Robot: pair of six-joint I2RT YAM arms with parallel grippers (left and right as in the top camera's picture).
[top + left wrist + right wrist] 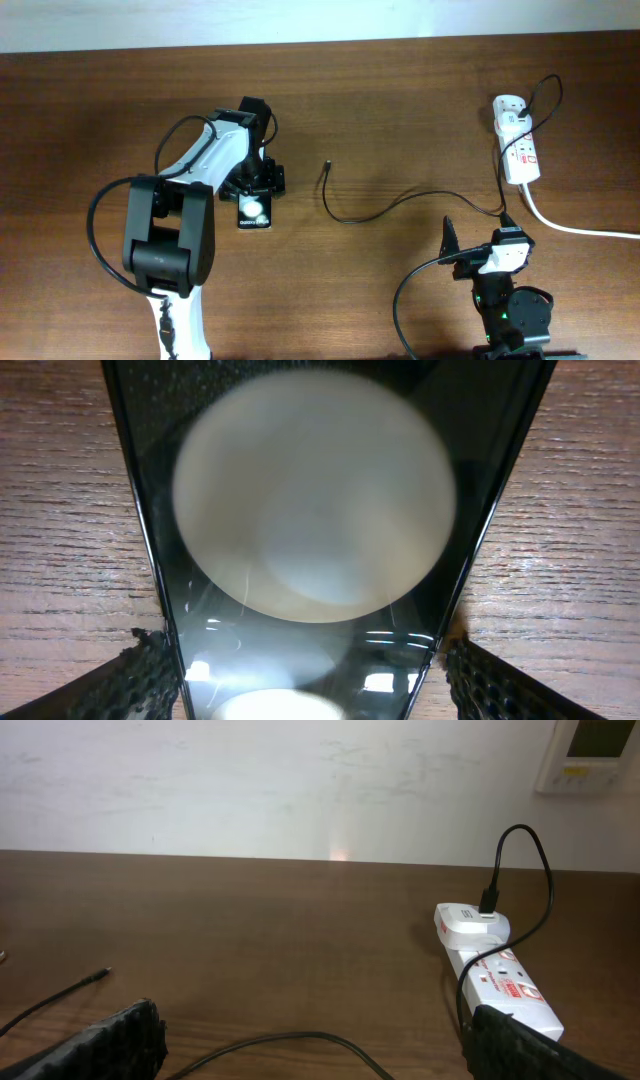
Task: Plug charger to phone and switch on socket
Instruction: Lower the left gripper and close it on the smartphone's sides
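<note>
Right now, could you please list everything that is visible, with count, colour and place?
phone: 1, black, left-centre of table
charger: 1, black cable, tip free at centre, other end at socket
socket: 1, white, far right
cord: 1, white, from socket to right edge
table: 1, brown wood
left end effector: 1, black, closed on phone
right end effector: 1, black, open, empty
</note>
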